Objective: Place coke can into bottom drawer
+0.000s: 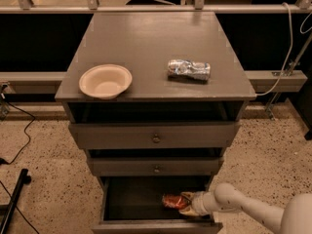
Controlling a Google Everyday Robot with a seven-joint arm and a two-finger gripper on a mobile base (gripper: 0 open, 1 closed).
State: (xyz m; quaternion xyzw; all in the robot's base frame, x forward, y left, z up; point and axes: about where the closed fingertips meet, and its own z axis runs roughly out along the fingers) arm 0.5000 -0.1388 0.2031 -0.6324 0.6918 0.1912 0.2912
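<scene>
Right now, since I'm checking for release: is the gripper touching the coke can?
Touching. The camera view shows the gripper, inside the bottom drawer, letting go of the right end of the coke can.

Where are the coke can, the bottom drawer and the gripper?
coke can [171,201], camera view, on its red side, inside the drawer.
bottom drawer [131,199], camera view, on its bare dark floor.
gripper [186,204], camera view, between its fingertips, letting go of the can's right end in the drawer.

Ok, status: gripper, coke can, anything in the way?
Gripper inside open bottom drawer, letting go of coke can. Can on its side, low in drawer. Nothing blocking in view; crushed silver can and bowl sit on cabinet top.
</scene>
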